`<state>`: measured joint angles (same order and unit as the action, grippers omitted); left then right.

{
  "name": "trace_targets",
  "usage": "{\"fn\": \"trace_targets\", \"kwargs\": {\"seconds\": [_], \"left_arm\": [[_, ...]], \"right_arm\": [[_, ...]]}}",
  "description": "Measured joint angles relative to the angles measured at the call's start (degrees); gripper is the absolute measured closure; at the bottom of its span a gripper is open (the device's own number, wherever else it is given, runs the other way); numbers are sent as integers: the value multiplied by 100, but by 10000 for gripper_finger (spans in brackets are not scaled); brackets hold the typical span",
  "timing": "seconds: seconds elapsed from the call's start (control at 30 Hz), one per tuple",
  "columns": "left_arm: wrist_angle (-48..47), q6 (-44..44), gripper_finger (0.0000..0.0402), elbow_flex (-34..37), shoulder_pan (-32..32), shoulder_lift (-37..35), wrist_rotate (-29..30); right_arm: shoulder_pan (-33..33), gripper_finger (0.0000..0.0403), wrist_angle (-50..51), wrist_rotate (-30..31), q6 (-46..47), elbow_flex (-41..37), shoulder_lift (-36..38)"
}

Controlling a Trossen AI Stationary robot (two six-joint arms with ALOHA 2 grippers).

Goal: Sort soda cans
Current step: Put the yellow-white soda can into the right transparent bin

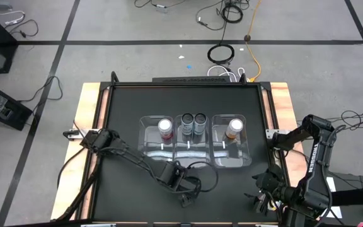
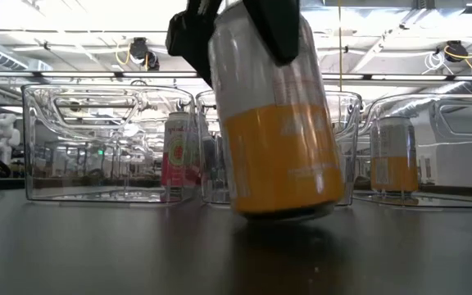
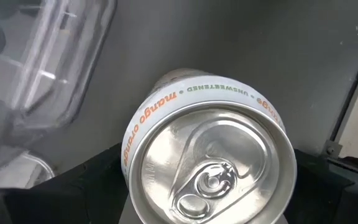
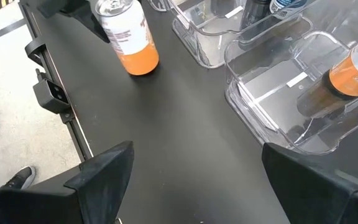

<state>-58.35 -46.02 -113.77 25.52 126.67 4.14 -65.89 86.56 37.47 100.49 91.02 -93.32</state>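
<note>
Nearest to me, the left gripper (image 2: 236,24) holds the orange can (image 2: 281,123) by its upper part, the fingers pinching the wall just under the rim. In the low view the can is tilted and its bottom edge is at or just above the counter (image 2: 97,246); I cannot tell which. It is in front of the three clear bins (image 1: 194,142), not yet inside one.

I judge the can to be stiff enough while it is sealed, but the thin wall can dent if I squeeze hard. The smooth printed side looks slippery, so the tilt worries me a little. The best hold is on the round body near the top, across the widest part, as now.

Farther away, the left bin has a pink can (image 1: 165,128), the middle bin two pale cans (image 1: 193,122) with dark tops, and the right bin another orange can (image 1: 235,128).

The right gripper (image 1: 263,192) waits at the near right corner, fingers spread and empty.
</note>
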Motion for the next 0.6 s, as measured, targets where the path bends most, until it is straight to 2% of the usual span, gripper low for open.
{"fn": "trace_targets", "kwargs": {"seconds": [0.4, 0.6], "left_arm": [[104, 33, 62, 32, -13, -2, -34], [144, 179, 16, 32, -8, -2, -244]], "right_arm": [[-1, 55, -6, 0, -2, 0, -2], [-1, 55, -72, 2, -2, 0, -2]]}}
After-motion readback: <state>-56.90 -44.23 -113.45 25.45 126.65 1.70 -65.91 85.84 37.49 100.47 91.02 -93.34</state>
